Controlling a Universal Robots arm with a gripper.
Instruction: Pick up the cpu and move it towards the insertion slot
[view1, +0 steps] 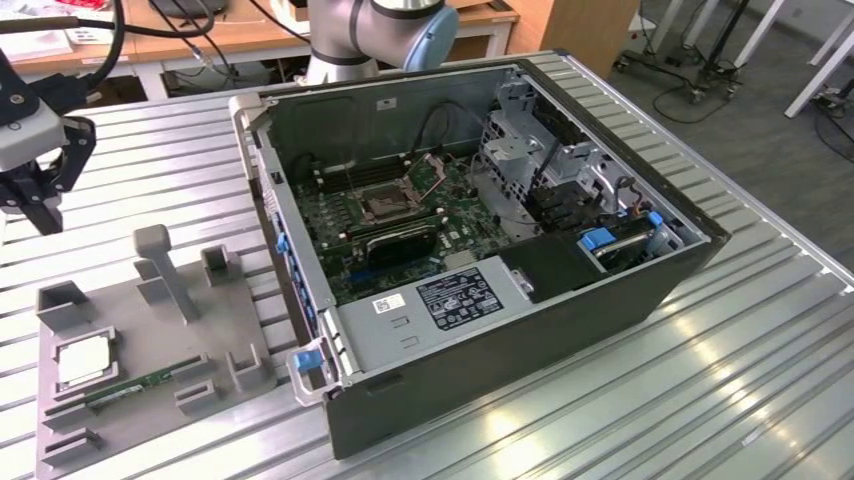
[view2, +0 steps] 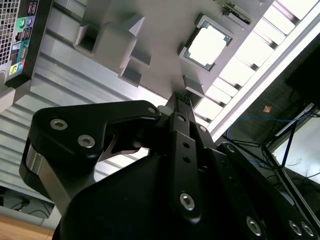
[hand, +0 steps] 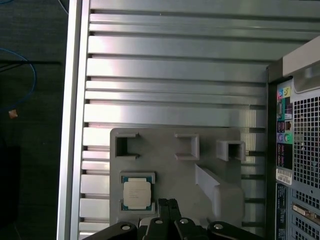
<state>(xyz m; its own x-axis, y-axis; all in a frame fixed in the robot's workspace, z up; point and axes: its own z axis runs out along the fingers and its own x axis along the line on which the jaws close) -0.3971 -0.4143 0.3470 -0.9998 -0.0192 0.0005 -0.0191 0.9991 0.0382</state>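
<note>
The cpu (view1: 83, 358), a flat silvery square, lies in its holder on the grey fixture plate (view1: 134, 320) at the exterior view's lower left. Both wrist views show the cpu (view2: 207, 44) (hand: 136, 194) a short way off from the fingertips. My gripper (view1: 46, 222) hangs above the slatted table, beyond the plate and higher than the cpu. The fingers (hand: 163, 206) are pressed together with nothing between them. The insertion slot (view1: 388, 204), a silver-framed square socket, sits on the green board inside the open computer case.
The open computer case (view1: 574, 290) fills the table's middle, its rear panel (hand: 300, 150) close to the plate. A green memory stick (view1: 144, 383) lies on the plate near the cpu. Upright grey posts (view1: 160, 265) rise from the plate. The table edge (hand: 75, 125) runs beside it.
</note>
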